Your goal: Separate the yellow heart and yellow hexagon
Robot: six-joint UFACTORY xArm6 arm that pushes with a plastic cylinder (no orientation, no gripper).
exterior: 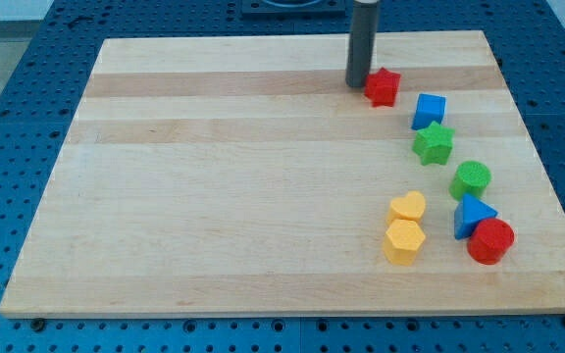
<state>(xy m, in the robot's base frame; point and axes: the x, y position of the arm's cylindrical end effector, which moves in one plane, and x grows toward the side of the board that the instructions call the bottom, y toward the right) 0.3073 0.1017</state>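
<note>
With no fingers to open or close, my tip rests beside the red star, far from the touching yellow heart and yellow hexagon, lower right on the bench.

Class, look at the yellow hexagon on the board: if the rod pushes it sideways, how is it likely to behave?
The yellow hexagon looks squat and flat-based, so it probably slides rather than tips or rolls. It touches the yellow heart, so a push towards the view's top would likely move both. My tip is far off, beside the red star.
</note>
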